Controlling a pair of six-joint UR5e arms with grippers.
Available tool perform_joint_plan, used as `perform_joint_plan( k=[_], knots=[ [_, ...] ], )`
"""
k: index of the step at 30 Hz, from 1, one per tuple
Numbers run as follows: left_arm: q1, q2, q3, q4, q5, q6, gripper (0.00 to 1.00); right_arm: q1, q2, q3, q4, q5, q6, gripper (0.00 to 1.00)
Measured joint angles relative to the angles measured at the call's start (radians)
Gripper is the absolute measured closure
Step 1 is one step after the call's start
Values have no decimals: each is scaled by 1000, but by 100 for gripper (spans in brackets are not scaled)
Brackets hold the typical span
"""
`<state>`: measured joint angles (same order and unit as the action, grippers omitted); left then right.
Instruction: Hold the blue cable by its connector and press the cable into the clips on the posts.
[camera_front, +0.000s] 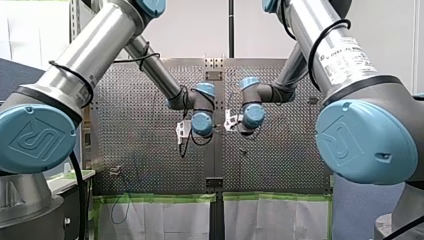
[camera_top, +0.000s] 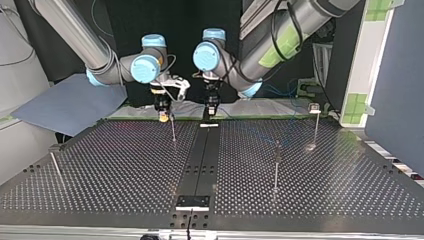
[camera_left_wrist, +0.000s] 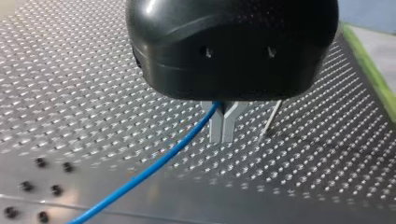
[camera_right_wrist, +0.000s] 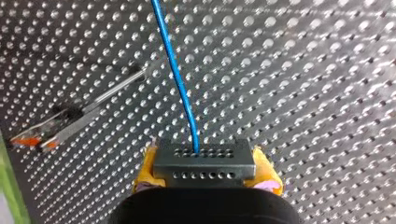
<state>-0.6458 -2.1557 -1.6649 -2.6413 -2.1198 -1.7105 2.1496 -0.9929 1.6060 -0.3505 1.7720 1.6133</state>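
Observation:
The blue cable runs ahead of my right gripper, out of a dark grey perforated connector. The yellow pads are shut on that connector from both sides. My left gripper hangs just above the perforated table with its metal fingers shut, and the blue cable comes out at their base and trails away over the plate. In the top view both grippers stand close together at the far middle, my right gripper beside my left gripper. A thin post rises just in front of the right one.
More thin posts stand on the perforated table: one at the top view's left, one right of the middle, one at the far right. A post with an orange-marked clip shows beside my right gripper. Green tape lines the table's edge.

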Motion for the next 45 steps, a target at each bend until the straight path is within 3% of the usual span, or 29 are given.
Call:
perform_joint_plan(
  k=[7, 14, 19, 26, 32, 37, 45],
  knots=[
    [-24, -15, 0, 26, 1, -2, 100, -24, 2, 53, -43, -13, -3, 100],
    [-41, -31, 0, 41, 9, -9, 100, -53, 21, 86, -105, -63, 11, 100],
    [-61, -77, 1, 85, 21, -24, 100, -75, 37, 88, -131, -94, 27, 100],
    [-73, -125, 1, 126, 22, -33, 100, -103, 89, 91, -138, -112, 26, 100],
    [-87, -163, 21, 123, 23, -44, 100, -115, 99, 92, -139, -120, 32, 100],
    [-105, -212, 71, 103, 22, -62, 100, -131, 101, 93, -142, -159, 43, 100],
    [-108, -231, 143, 82, -7, -76, 100, -156, 102, 93, -157, -238, 55, 100]
  ],
)
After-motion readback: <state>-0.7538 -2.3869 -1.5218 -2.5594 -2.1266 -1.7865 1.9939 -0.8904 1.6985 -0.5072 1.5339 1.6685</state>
